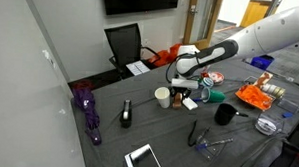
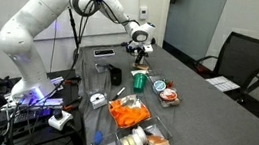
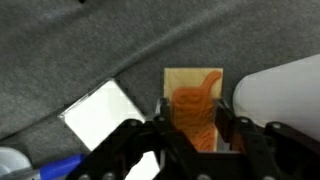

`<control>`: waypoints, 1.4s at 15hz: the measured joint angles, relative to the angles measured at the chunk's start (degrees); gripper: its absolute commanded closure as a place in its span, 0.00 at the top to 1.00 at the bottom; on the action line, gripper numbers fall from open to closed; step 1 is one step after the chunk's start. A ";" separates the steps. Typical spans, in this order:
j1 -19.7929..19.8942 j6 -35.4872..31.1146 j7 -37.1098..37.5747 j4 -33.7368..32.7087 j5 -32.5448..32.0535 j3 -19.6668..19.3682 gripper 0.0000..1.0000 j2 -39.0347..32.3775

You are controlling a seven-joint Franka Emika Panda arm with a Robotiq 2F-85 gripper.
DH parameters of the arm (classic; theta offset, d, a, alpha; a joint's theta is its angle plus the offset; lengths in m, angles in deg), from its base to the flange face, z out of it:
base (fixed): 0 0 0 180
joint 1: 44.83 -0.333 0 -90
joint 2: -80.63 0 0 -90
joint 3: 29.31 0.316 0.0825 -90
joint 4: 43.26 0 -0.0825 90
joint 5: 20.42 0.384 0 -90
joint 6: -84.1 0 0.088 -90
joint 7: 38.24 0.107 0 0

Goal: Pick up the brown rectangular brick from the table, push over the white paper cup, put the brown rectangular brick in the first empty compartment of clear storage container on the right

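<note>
In the wrist view my gripper [image 3: 192,130] is shut on the brown rectangular brick [image 3: 194,95], with one finger pressed to each long side. The white paper cup [image 3: 280,95] is close beside the brick, on the right of this view. In an exterior view the gripper [image 1: 183,87] hangs low over the grey table, and the cup [image 1: 163,97] stands upright just beside it. In the other exterior view the gripper [image 2: 140,52] is at the far end of the table. I cannot tell whether the brick touches the table.
A pale flat card [image 3: 100,112] lies left of the brick. A black mug [image 1: 223,114], a green item [image 1: 216,96], an orange bag [image 1: 254,95] and a clear storage container [image 2: 146,135] are on the table. A purple umbrella [image 1: 87,106] and an office chair [image 1: 124,43] are nearby.
</note>
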 measured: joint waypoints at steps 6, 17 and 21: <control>-1.27 -3.00 -0.01 -0.42 2.46 2.82 0.22 -0.33; -2.23 -3.90 -6.17 -1.68 2.40 3.46 0.22 -2.93; -0.65 -2.14 -13.81 -1.53 2.40 3.33 0.22 -1.75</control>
